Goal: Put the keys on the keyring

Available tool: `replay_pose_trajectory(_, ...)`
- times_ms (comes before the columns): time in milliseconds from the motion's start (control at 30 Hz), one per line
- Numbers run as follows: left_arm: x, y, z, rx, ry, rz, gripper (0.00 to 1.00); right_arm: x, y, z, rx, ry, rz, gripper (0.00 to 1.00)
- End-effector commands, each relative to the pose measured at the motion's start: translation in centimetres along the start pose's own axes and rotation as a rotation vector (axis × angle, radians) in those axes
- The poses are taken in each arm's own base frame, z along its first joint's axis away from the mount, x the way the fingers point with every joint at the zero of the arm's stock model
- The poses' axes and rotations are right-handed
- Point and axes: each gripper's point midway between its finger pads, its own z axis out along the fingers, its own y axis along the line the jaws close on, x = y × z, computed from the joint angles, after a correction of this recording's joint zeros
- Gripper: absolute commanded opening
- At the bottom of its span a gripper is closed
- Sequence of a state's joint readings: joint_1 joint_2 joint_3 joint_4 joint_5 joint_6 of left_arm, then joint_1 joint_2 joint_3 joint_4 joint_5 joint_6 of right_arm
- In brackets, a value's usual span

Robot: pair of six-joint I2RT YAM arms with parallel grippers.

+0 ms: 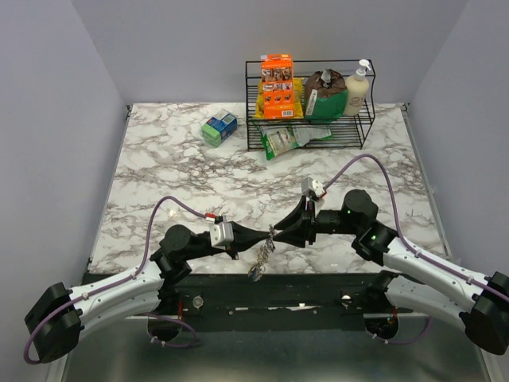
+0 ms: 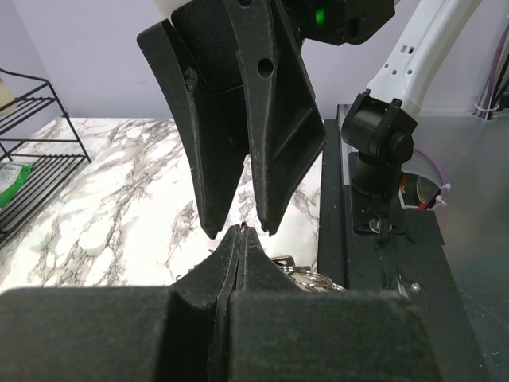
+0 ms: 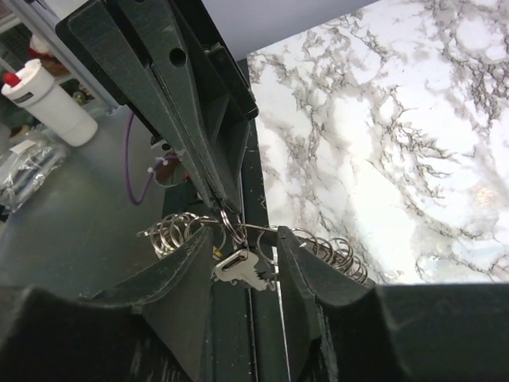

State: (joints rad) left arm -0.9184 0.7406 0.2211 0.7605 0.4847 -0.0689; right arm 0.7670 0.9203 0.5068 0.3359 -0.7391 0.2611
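The left end effector (image 2: 238, 232) was clenched on the keyring (image 3: 173, 232), which hung over the table's (image 1: 159, 159) near edge. The right end effector (image 3: 242, 240) stood parted around one silver key (image 3: 238, 269) already dangling there. Whether other keys remained unthreaded could not be seen.

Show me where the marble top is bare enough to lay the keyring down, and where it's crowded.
Bare: the left half of the table, forward of the small box; and the middle strip in front of the wire rack. Crowded: near edge centre, where the left tool and right tool meet at the keyring.
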Motion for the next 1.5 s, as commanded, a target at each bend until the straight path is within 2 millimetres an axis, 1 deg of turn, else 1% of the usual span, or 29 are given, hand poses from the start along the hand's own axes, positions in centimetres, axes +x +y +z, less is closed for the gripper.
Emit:
replay_pose_trajectory(0, -1.6, -0.3, 0.1, 0.016, -0.062, 0.034, 0.00, -0.8, -0.2, 0.4, 0.005, -0.016, -0.026, 0.47)
replay_pose_trajectory(133, -1.8, -0.4, 0.2, 0.022, -0.066, 0.033, 0.00, -0.6, 0.1, 0.7, -0.027, -0.010, -0.014, 0.47)
replay_pose_trajectory(233, -1.7, -0.4, 0.2, 0.021, -0.067, 0.031, 0.00, -0.6, 0.1, 0.8, -0.038, -0.005, -0.009, 0.42)
replay_pose_trajectory(267, -1.8, -0.4, 0.1, 0.021, -0.069, 0.030, 0.00, -0.5, 0.1, 0.9, -0.039, -0.003, -0.004, 0.36)
replay_pose_trajectory(333, -1.7, -0.5, 0.2, 0.030, -0.066, 0.029, 0.00, -0.5, 0.1, 0.9, -0.037, -0.006, 0.004, 0.32)
replay_pose_trajectory(367, -1.7, -0.5, 0.2, 0.033, -0.064, 0.028, 0.00, -0.6, 0.1, 0.9, -0.036, -0.009, 0.003, 0.26)
replay_pose_trajectory(433, -1.5, -0.6, 0.3, 0.037, -0.059, 0.025, 0.00, -0.8, 0.2, 0.9, -0.033, -0.015, 0.006, 0.21)
replay_pose_trajectory(467, -1.5, -0.6, 0.3, 0.039, -0.057, 0.023, 0.00, -0.9, 0.2, 0.9, -0.033, -0.018, 0.005, 0.17)
replay_pose_trajectory(500, -1.5, -0.7, 0.3, 0.040, -0.057, 0.024, 0.00, -0.9, 0.1, 0.8, -0.030, -0.019, 0.004, 0.16)
replay_pose_trajectory(567, -1.4, -0.7, 0.3, 0.040, -0.052, 0.024, 0.00, -1.1, 0.2, 0.8, -0.030, -0.022, -0.001, 0.06)
replay_pose_trajectory(667, -1.3, -0.6, 0.3, 0.038, -0.044, 0.026, 0.00, -1.1, 0.2, 0.7, -0.025, -0.021, -0.002, 0.01)
replay_pose_trajectory(1000, -0.6, -0.8, 0.1, 0.046, -0.005, 0.015, 0.00, -1.1, 0.2, 0.5, -0.016, -0.016, -0.019, 0.01)
replay_pose_trajectory(1033, -0.2, -0.8, 0.0, 0.045, 0.012, 0.008, 0.00, -1.2, 0.2, 0.4, -0.015, -0.020, -0.031, 0.00)
replay_pose_trajectory(1100, -0.1, -1.0, 0.0, 0.061, 0.024, 0.008, 0.00, -1.2, 0.2, 0.3, -0.010, -0.014, -0.039, 0.01)
replay_pose_trajectory(1133, 0.4, -1.2, 0.0, 0.070, 0.048, -0.004, 0.00, -1.2, 0.1, 0.3, -0.007, -0.015, -0.048, 0.01)
replay_pose_trajectory(1167, 0.3, -1.3, 0.0, 0.075, 0.050, -0.002, 0.00, -1.3, 0.1, 0.2, -0.002, -0.020, -0.054, 0.01)
replay_pose_trajectory(1233, 0.8, -1.6, -0.1, 0.090, 0.075, -0.017, 0.00, -1.3, 0.1, 0.1, 0.001, -0.014, -0.065, 0.00)
replay_pose_trajectory(1300, 0.9, -1.7, -0.1, 0.101, 0.088, -0.019, 0.01, -1.3, 0.1, 0.1, 0.003, -0.006, -0.070, 0.01)
replay_pose_trajectory(1333, 1.5, -1.8, -0.2, 0.104, 0.112, -0.027, 0.03, -1.2, 0.0, 0.1, 0.004, -0.001, -0.076, 0.01)
replay_pose_trajectory(1367, 1.5, -1.8, -0.2, 0.110, 0.119, -0.029, 0.10, -1.2, 0.0, 0.1, 0.006, 0.002, -0.076, 0.01)
replay_pose_trajectory(1433, 2.1, -2.0, -0.4, 0.117, 0.153, -0.040, 0.15, -1.0, -0.1, 0.0, 0.006, 0.015, -0.085, 0.01)
replay_pose_trajectory(1467, 1.9, -2.0, -0.4, 0.118, 0.159, -0.033, 0.22, -1.1, 0.0, 0.0, 0.004, 0.019, -0.090, 0.01)
